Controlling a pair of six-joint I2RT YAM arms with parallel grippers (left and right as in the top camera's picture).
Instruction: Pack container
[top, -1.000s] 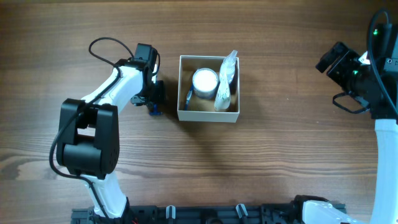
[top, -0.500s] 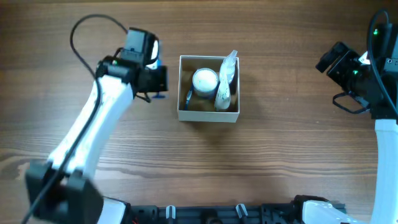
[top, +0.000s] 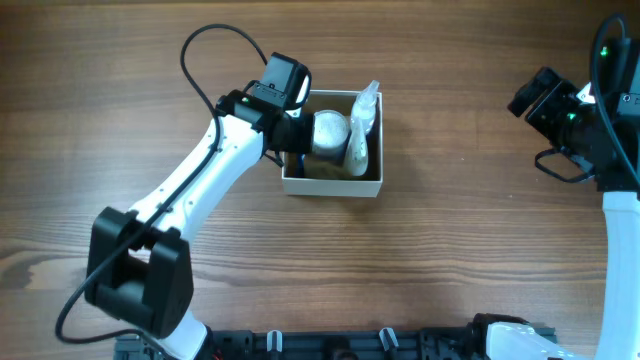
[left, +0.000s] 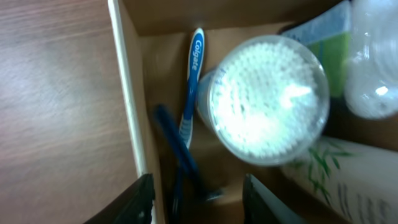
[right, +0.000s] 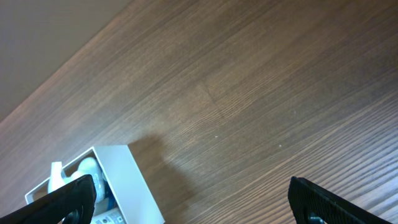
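Five toiletries sit in your container (top: 330, 188), mid-tabletop (top: 450, 250), its opening facing up: a white-lidded jar (top: 330, 130), a toothbrush (left: 193, 81) and a blue razor (left: 177, 146) lying along one wall, a clear bottle (top: 365, 105) and a leaf-printed tube (left: 336, 174). It is square, with no long axis. Your left pincer (left: 199, 198) hovers over the razor with its fingers spread, and your right pincer (right: 193, 199) is spread too, well apart.

A: What carries the load here?
B: A brown wood-grain table (top: 450, 250), its grain running from 9 o'clock to 3 o'clock.
A: And resting directly on it?
B: The square, white-walled container (top: 330, 187), flat on the boards just toward 12 o'clock from centre.
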